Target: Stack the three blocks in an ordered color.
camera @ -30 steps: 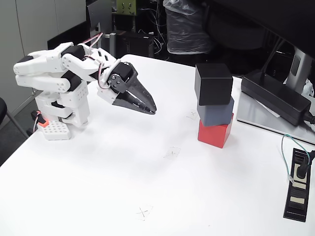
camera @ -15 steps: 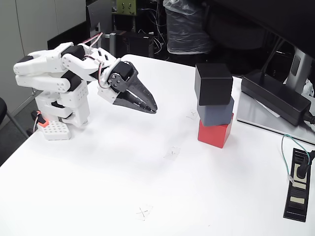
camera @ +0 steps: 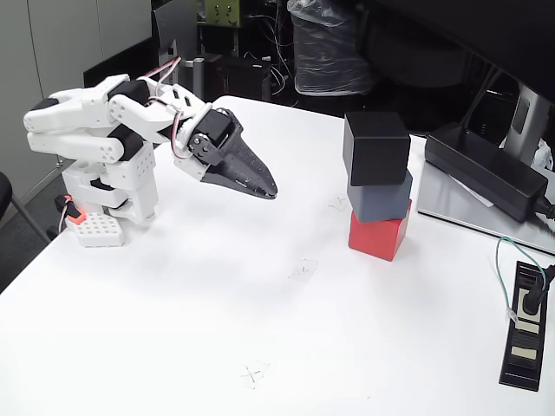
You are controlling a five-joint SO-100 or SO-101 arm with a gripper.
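Note:
The three blocks stand in one stack at the right of the white table. The red block is at the bottom, the blue-grey block rests on it, and the black block sits on top, slightly turned. My gripper hangs above the table well to the left of the stack, folded back near the arm's white base. Its dark fingers lie together with nothing between them.
A long black power brick lies on a grey slab at the right edge. A black power strip with a green cable sits at the lower right. Small tape crosses mark the tabletop.
The gripper's fingers have stayed closed together. The arm has hardly moved and the stack stands as before.

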